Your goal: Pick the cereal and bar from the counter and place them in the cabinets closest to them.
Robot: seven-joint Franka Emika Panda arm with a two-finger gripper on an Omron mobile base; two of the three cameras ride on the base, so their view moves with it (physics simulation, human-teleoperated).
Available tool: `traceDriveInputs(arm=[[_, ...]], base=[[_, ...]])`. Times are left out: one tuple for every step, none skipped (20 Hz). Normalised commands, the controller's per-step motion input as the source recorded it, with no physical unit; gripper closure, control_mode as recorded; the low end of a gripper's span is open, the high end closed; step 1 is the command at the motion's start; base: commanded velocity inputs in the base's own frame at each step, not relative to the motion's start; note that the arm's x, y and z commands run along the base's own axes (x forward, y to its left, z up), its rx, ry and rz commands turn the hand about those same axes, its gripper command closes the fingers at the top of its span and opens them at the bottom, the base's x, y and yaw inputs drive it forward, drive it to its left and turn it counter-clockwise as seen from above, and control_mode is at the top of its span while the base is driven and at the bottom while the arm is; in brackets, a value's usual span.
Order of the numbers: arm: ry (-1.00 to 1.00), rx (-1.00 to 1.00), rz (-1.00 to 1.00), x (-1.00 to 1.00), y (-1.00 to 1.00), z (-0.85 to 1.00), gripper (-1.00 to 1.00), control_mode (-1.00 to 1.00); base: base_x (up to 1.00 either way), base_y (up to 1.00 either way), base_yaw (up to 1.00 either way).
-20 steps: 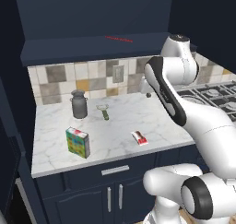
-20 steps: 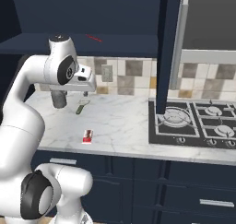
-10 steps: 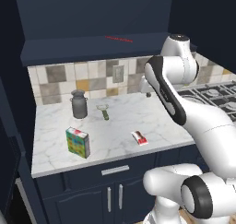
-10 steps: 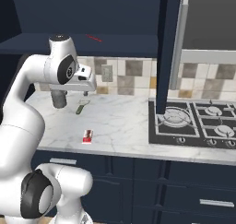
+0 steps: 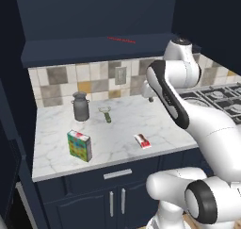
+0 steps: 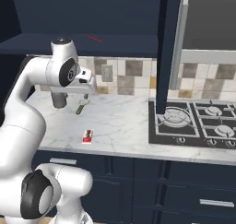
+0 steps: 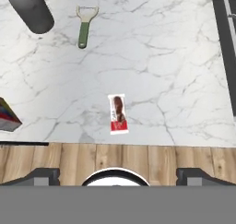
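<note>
The gripper point(image 7: 118, 174) hangs high above the counter point(image 5: 122, 129), jaws spread wide and empty. To pick up well, it should drop straight down and close across the narrow width of the bar point(image 7: 118, 114), which lies flat near the front edge. The cereal point(image 5: 79, 145) stands at about nine o'clock from the bar. I count one bar, one cereal box, one jug point(image 5: 80, 106), one peeler point(image 5: 106, 114).

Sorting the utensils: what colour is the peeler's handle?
Green, on the peeler; clearest in the hand view.
</note>
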Motion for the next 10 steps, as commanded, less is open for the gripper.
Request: traceDriveInputs(arm=[[0.09, 0.00, 0.00, 0.29, 0.09, -0.31, -1.00, -1.00], [0.02, 0.00, 0.00, 0.15, 0.01, -0.30, -1.00, -1.00], [0.00, 0.00, 0.01, 0.04, 0.00, -0.31, -1.00, -1.00], [0.00, 0.00, 0.01, 0.04, 0.00, -0.32, -1.00, -1.00], [0.00, 0.00, 0.01, 0.03, 0.00, -0.32, -1.00, -1.00], [0.00, 0.00, 0.01, 0.04, 0.00, -0.32, -1.00, -1.00], [0.00, 0.00, 0.00, 0.11, 0.00, -0.34, -1.00, -1.00], [0.00, 0.00, 0.00, 0.16, 0.00, -0.32, -1.00, -1.00], [0.00, 0.00, 0.00, 0.19, -0.01, -0.32, -1.00, -1.00], [0.00, 0.00, 0.00, 0.19, -0.01, -0.32, -1.00, -1.00]], base=[[0.00, 0.00, 0.00], [0.00, 0.00, 0.00], [0.00, 0.00, 0.00], [0.00, 0.00, 0.00], [0.00, 0.00, 0.00], [0.00, 0.00, 0.00], [0.00, 0.00, 0.00], [0.00, 0.00, 0.00], [0.00, 0.00, 0.00], [0.00, 0.00, 0.00]])
